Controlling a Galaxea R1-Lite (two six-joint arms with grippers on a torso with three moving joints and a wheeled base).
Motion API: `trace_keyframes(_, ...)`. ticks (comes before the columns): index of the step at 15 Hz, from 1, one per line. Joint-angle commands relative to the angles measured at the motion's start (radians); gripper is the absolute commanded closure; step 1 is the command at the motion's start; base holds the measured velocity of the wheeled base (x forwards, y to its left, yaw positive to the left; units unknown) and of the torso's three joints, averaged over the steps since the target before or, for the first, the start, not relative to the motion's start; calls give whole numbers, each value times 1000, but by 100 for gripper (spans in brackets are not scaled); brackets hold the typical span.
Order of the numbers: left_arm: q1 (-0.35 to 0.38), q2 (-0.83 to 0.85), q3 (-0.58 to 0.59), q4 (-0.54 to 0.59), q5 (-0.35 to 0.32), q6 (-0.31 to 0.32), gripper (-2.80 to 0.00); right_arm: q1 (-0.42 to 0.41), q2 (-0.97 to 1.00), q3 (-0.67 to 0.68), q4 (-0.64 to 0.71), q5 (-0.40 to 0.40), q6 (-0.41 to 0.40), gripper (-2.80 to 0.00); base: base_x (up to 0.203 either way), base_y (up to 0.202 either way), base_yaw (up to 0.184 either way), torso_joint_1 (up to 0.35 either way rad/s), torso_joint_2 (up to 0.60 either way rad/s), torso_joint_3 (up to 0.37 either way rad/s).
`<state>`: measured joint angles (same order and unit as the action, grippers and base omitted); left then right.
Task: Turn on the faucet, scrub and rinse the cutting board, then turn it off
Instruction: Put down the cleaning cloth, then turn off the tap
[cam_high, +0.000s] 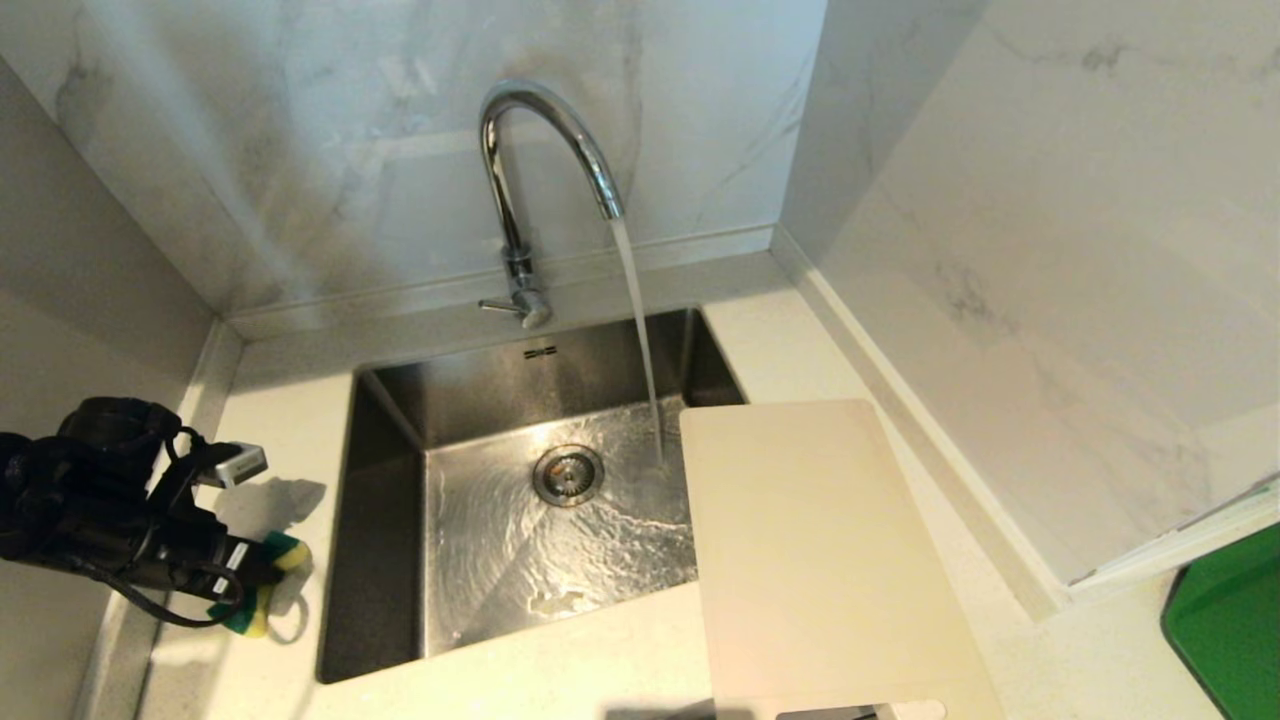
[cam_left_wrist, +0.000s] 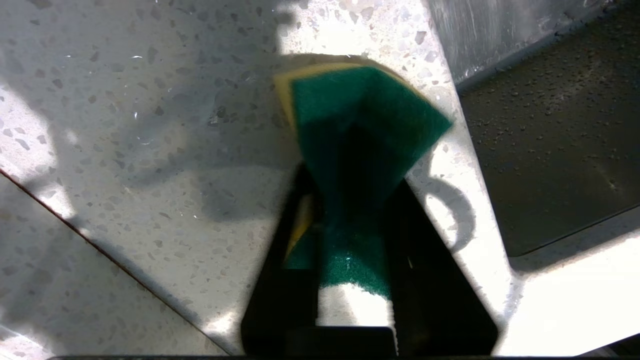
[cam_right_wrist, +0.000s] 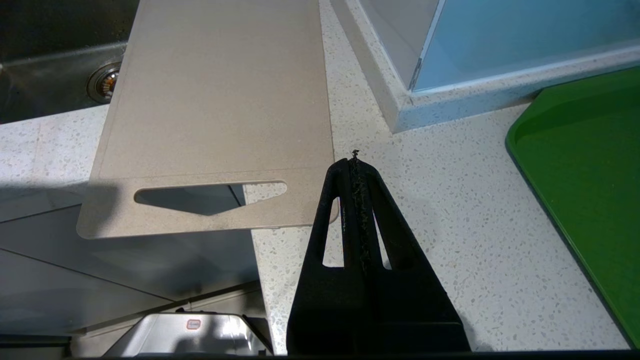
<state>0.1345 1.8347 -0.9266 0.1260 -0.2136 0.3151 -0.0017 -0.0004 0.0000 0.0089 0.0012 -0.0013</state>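
Closest in, the left gripper pinches a green and yellow sponge over the counter beside the sink. Water runs from the faucet. Bridging the sink's right edge, the cutting board overhangs the counter; scrubbing pressure could tip it. Right gripper is closed, empty.

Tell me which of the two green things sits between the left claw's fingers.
The green-and-yellow sponge, left of the sink; the green tray lies flat at far right.
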Motion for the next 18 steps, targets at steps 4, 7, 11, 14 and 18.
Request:
trace_keyframes(4, 10, -47, 5, 2, -15, 0, -280, 0, 0, 1, 0, 0, 0, 0, 0, 0, 0, 0, 0, 0)
trace_keyframes(7, 30, -68, -1, 1, -28, 1, -280, 0, 0, 0, 0, 0, 0, 0, 0, 0, 0, 0, 0, 0)
trace_keyframes(11, 30, -95, -81, 8, -65, -112, -280, 0, 0, 0, 0, 0, 0, 0, 0, 0, 0, 0, 0, 0)
trace_keyframes(14, -22, -111, -185, 49, -79, -239, -280, 0, 0, 0, 0, 0, 0, 0, 0, 0, 0, 0, 0, 0)
trace_keyframes(18, -145, -133, -291, 100, -92, -418, 0, 0, 0, 1, 0, 0, 0, 0, 0, 0, 0, 0, 0, 0)
